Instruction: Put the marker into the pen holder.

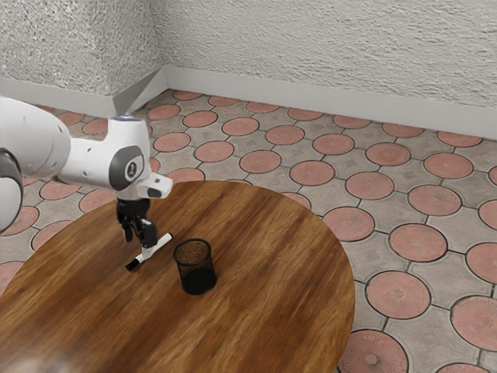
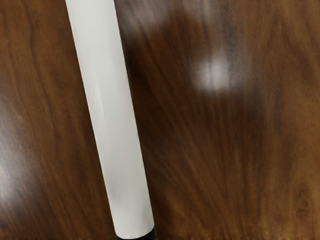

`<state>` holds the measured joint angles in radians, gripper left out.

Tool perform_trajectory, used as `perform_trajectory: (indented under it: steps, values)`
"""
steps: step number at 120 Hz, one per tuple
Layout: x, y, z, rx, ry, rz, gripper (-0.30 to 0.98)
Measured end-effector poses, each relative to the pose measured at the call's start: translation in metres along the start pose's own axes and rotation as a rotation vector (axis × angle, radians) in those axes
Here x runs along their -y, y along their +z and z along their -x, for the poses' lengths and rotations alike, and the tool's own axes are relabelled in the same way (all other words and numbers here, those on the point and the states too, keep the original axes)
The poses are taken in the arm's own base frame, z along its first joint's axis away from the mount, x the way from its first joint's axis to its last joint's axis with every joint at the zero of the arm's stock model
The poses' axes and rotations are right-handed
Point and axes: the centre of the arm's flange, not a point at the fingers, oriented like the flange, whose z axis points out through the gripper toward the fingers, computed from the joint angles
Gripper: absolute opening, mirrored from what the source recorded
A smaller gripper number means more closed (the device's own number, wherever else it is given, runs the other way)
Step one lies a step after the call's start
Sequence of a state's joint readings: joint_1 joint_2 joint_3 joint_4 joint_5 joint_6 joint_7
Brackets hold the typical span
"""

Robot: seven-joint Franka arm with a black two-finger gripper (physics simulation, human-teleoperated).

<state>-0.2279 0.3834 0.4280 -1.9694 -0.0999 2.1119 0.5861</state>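
In the exterior view my gripper point(image 1: 138, 243) is low over the table, its black fingers apart. The white marker point(image 1: 161, 244) with black ends lies slantwise at the fingertips; whether they touch it, I cannot tell. Under my hand, the wrist view has the marker's white barrel point(image 2: 110, 120) close up, part of a black end at its lower end. The pen holder point(image 1: 195, 266), a black mesh cup, stands upright beside the marker, toward the exterior view's right, apart from my gripper.
The round wooden table point(image 1: 272, 256) has its curved edge beyond the pen holder, toward the exterior view's right. Tiled floor point(image 1: 369, 186) surrounds it, and a pale textured wall point(image 1: 326, 54) rises behind.
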Motion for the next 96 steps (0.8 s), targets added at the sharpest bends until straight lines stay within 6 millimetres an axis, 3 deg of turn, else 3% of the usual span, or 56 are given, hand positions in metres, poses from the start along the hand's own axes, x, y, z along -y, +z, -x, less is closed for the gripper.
perform_trajectory:
  steps: [15, 34, 96]
  values:
    - [0.002, 0.017, 0.006, 0.006, 0.017, -0.012, 0.66]
    - [0.009, 0.024, 0.005, -0.008, 0.032, -0.036, 0.63]
    - [0.012, 0.035, -0.003, -0.031, 0.062, -0.065, 0.09]
